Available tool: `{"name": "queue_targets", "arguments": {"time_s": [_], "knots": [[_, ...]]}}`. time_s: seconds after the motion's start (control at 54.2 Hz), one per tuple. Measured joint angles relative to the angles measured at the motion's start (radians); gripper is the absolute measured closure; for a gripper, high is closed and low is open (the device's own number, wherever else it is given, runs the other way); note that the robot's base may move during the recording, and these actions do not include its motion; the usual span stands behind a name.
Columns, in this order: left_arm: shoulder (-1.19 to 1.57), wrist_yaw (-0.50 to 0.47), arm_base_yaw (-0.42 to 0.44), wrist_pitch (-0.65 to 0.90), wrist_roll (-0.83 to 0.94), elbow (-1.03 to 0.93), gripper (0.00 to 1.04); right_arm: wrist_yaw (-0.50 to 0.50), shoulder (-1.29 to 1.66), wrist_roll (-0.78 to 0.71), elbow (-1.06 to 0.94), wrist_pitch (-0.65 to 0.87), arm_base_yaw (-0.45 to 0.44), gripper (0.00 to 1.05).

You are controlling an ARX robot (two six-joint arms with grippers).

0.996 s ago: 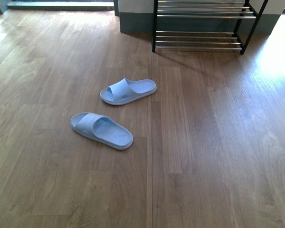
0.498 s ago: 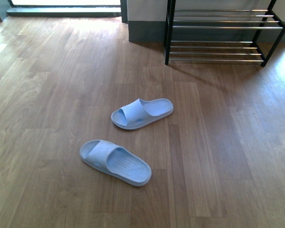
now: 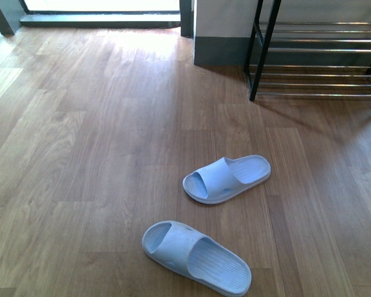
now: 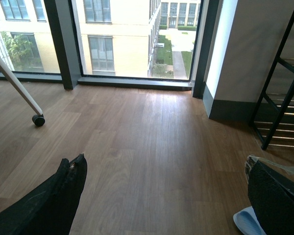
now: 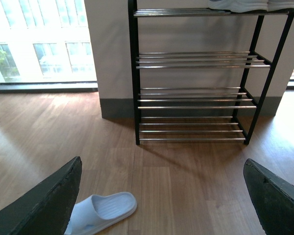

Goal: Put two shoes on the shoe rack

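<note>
Neither arm showed in the front view, only wrist cams. Left gripper [image 4: 162,164] hung low over the floor [image 3: 99,161], angled toward the window [image 4: 132,34], with its fingers spread wide and nothing between them. Right gripper [image 5: 162,164] had the same pose, spread and empty, and faced the shoe rack [image 5: 196,93] head-on. Both pale blue slides lay flat on the floor, soles down and apart from each other. The far slide [image 3: 227,179] was nearer the rack with its heel toward it; the near slide [image 3: 196,257] sat close to the robot with its heel toward the robot's right. The right wrist cam caught one slide just beside its finger. The left wrist cam caught only a blue tip, and I couldn't tell which slide it was. The rack stood against the wall [image 5: 112,54], ahead and to the right, with its lower chrome tiers bare. Something white-edged sat on the top tier [image 5: 245,5], cropped, so I couldn't identify it. A white castor leg [image 4: 37,119] stood far left by the window, well away. The floor was open between the slides and the rack, with its black side frame the nearest edge, and wide open on the left.
</note>
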Motion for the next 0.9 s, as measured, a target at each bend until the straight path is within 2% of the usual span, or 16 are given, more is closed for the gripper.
{"name": "queue_targets", "arguments": {"time_s": [0.572, 0.627, 0.646, 0.664, 0.701, 0.775, 0.904], "knots": [[0.000, 0.001, 0.000, 0.000, 0.000, 0.000, 0.09, -0.013, 0.002, -0.017, 0.000, -0.002, -0.003, 0.09], [0.000, 0.000, 0.000, 0.000, 0.000, 0.000, 0.09, -0.198, 0.031, -0.215, 0.010, -0.048, -0.059, 0.09], [0.000, 0.000, 0.000, 0.000, 0.000, 0.000, 0.09, -0.212, 0.037, -0.233, 0.011, -0.054, -0.067, 0.09], [0.000, 0.001, 0.000, 0.000, 0.000, 0.000, 0.09, -0.281, 0.055, -0.322, 0.014, -0.063, -0.078, 0.09], [0.000, 0.002, 0.000, 0.000, 0.000, 0.000, 0.09, -0.335, 0.100, -0.503, 0.026, -0.061, -0.078, 0.09], [0.000, 0.002, 0.000, 0.000, 0.000, 0.000, 0.09, -0.287, 0.288, -0.709, 0.110, 0.075, -0.074, 0.09], [0.000, 0.002, 0.000, 0.000, 0.000, 0.000, 0.09, -0.230, 0.675, -0.787, 0.220, 0.359, -0.076, 0.09]]}}
